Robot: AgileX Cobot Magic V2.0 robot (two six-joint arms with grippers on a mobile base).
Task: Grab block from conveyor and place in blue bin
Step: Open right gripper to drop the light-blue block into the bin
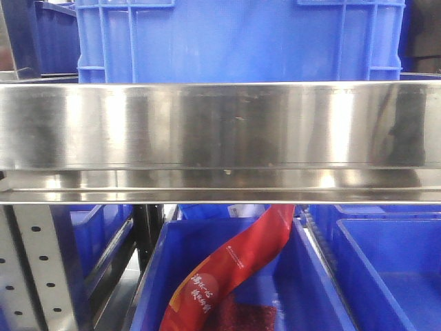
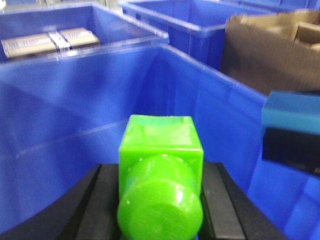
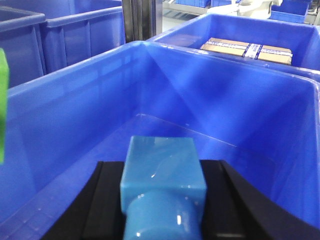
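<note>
Looked out, in the front view, on a broad polished steel rail (image 1: 220, 124) running from 9 to 3 o'clock, with a blue crate (image 1: 234, 41) behind it at 12 and a red packet (image 1: 234, 269) lying slantwise in a lower tub at 6; showed neither arm, nor any block, nor the conveyor belt itself. Caught, in the left wrist view, the left gripper (image 2: 160, 172) closed snugly on a green block (image 2: 161, 150), black jaws pressed to its two flanks and the round stub facing the lens, all of it poised above the open blue bin (image 2: 75, 100), not yet let go. Showed too a light blue block (image 2: 292, 117) close by at 3 o'clock and brown cardboard (image 2: 265, 55) beyond the rim at 1. Found, in the right wrist view, the right gripper (image 3: 162, 172) likewise clamped on that light blue block (image 3: 162, 155), angled down towards the bin's floor, with a sliver of green at 9 o'clock and taped cardboard packs (image 3: 247, 50) in the neighbouring tub at 1. Judged the chief hazard to be the nearness of the two wrists over one bin: could knock together if either swung sideways while opening. Could also see a block bounce or roll off its stub if dropped from above the rim, or strike the wall if released too near it. Appeared both pitched forward and downward, side by side.
</note>
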